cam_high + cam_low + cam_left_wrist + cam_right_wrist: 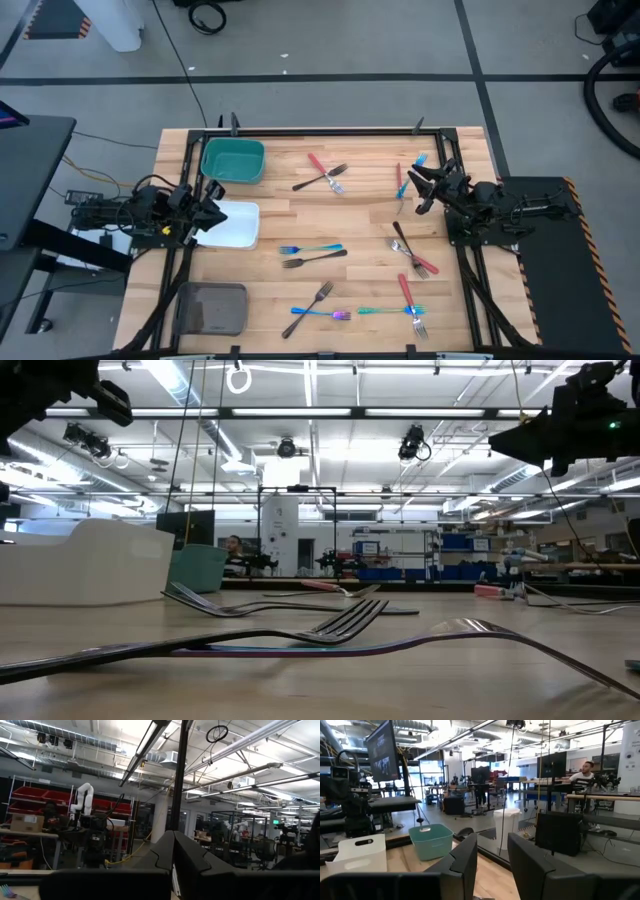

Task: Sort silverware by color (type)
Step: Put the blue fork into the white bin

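Wooden table (pixel 350 225) under bright workshop lights, shelving and a seated person far behind. The silverware (pixel 320 255) lies scattered across the planks, none between any fingers. Left gripper (pixel 212 213) hangs pinched together over the white tray (pixel 235 228); right gripper (pixel 420 185) hovers parted beside a blue fork and a red-handled piece. The teal tray (pixel 233 160) and grey tray (pixel 212 308) hold nothing.

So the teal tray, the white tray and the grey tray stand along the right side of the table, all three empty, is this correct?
Not quite: the high view shows the teal tray, white tray and grey tray along the table's left side, not the right. All three are empty, as you say.
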`<state>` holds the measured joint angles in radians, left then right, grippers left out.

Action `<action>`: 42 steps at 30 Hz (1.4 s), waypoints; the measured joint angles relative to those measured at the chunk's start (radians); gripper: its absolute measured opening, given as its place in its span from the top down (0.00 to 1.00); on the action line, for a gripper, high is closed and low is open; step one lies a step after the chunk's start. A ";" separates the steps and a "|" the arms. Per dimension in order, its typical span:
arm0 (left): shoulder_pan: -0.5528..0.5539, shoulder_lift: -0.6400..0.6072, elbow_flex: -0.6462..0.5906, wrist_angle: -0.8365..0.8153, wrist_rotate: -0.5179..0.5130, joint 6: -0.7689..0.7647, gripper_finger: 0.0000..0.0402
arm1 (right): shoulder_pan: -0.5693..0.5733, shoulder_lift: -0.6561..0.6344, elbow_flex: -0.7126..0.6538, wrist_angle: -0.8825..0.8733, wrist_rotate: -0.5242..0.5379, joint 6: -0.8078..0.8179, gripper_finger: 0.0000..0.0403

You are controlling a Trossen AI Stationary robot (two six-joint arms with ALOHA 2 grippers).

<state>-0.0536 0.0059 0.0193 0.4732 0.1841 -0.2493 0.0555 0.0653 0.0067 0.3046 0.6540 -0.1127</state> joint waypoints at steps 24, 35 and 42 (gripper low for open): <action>0.000 0.000 0.000 0.032 -0.149 0.105 0.95 | 0.000 0.000 0.000 0.000 0.000 0.006 0.71; 0.000 0.000 0.000 -0.003 -0.149 0.240 0.95 | 0.000 0.000 0.000 0.000 0.000 0.003 0.71; 0.000 0.000 0.000 -0.062 -0.149 0.262 0.95 | 0.000 0.000 0.000 0.000 0.000 -0.022 0.71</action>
<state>-0.0532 0.0063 0.0193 0.4113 0.0352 0.0132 0.0555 0.0650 0.0067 0.3046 0.6542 -0.1345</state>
